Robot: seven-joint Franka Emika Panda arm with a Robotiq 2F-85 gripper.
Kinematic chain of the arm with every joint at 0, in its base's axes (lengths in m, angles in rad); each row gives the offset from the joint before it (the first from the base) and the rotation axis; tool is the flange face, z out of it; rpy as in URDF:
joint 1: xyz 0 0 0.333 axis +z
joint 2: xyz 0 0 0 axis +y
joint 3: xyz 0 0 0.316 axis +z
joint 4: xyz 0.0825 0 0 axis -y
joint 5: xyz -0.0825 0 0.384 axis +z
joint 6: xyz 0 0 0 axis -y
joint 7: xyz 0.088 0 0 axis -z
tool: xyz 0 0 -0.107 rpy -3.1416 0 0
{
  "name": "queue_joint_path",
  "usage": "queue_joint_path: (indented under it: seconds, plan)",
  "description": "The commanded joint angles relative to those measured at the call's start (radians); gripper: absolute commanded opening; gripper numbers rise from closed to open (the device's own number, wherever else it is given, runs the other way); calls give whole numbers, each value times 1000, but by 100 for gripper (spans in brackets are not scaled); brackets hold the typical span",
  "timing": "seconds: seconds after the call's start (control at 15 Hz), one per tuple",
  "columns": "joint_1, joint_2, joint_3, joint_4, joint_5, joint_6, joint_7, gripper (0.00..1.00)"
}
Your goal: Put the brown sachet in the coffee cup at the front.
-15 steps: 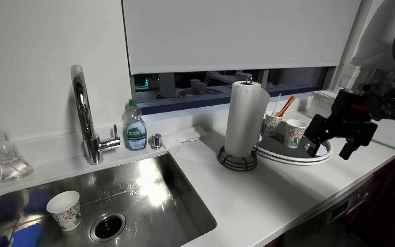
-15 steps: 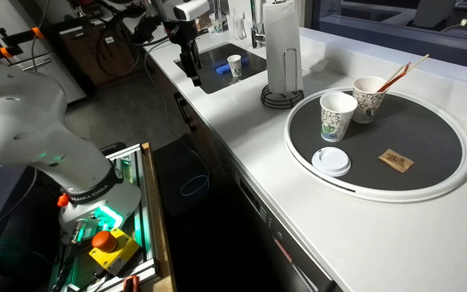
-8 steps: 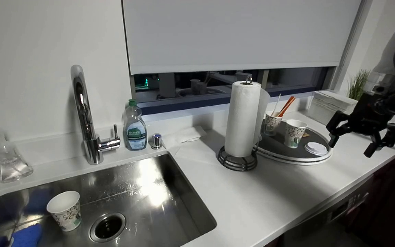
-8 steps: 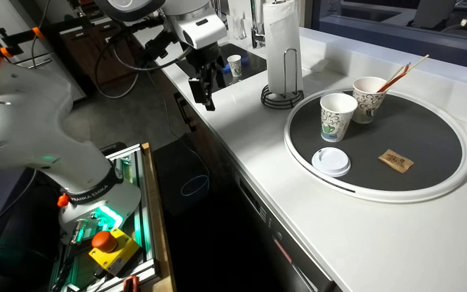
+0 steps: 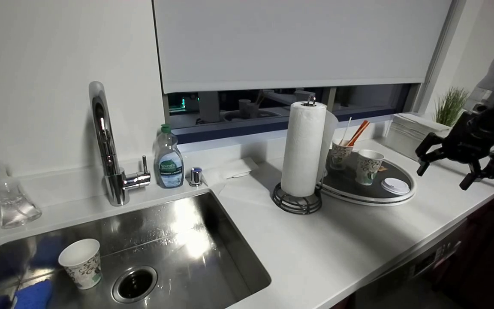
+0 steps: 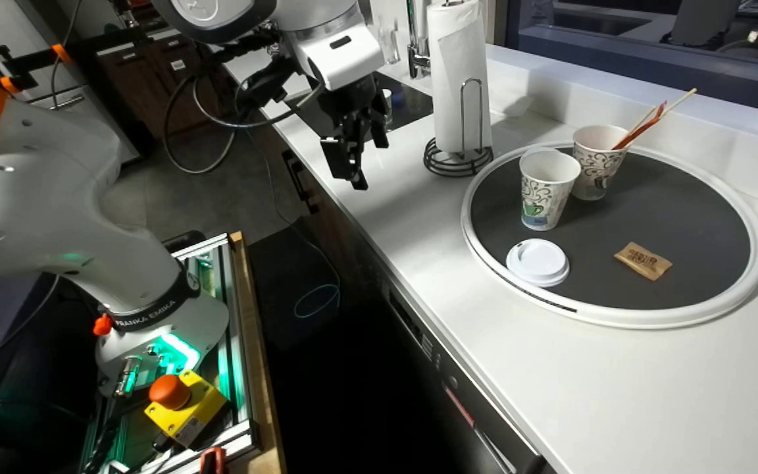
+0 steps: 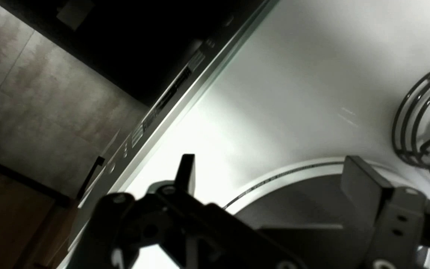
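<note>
The brown sachet (image 6: 643,261) lies flat on the dark round tray (image 6: 649,318), near its front right in this exterior view. In an exterior view only a bit of the sachet (image 5: 382,168) shows behind a cup. The front patterned coffee cup (image 6: 545,194) stands upright on the tray, beside a white lid (image 6: 537,262); it also shows in an exterior view (image 5: 367,171). My gripper (image 5: 443,177) (image 6: 371,163) is open and empty above the counter, apart from the tray. In the wrist view the open fingers (image 7: 271,170) frame the tray rim (image 7: 274,178); sachet and cup are out of view there.
A second cup (image 6: 595,168) with stirrers stands behind the front cup. A paper towel roll (image 5: 305,150) on a wire stand is beside the tray. A sink (image 5: 178,257) holds another cup (image 5: 83,268). Counter edge (image 7: 174,119) is in the wrist view. A soap bottle (image 5: 169,165) stands behind the sink.
My gripper has moved away from the sink and toward the tray side, and has turned. It no longer covers the lid in an exterior view. The sachet and cups have not moved.
</note>
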Motion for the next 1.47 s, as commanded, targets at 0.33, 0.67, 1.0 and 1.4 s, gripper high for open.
queue_joint_path:
  seconds: [0.33,0.67,1.0,1.4]
  plan:
    - [-254,329,-21,234,-457,303,63,100]
    - [-304,387,-25,313,-677,307,256,100]
    - [-247,404,-84,332,-692,308,265,100]
    - [-159,597,-160,468,-611,511,46,100]
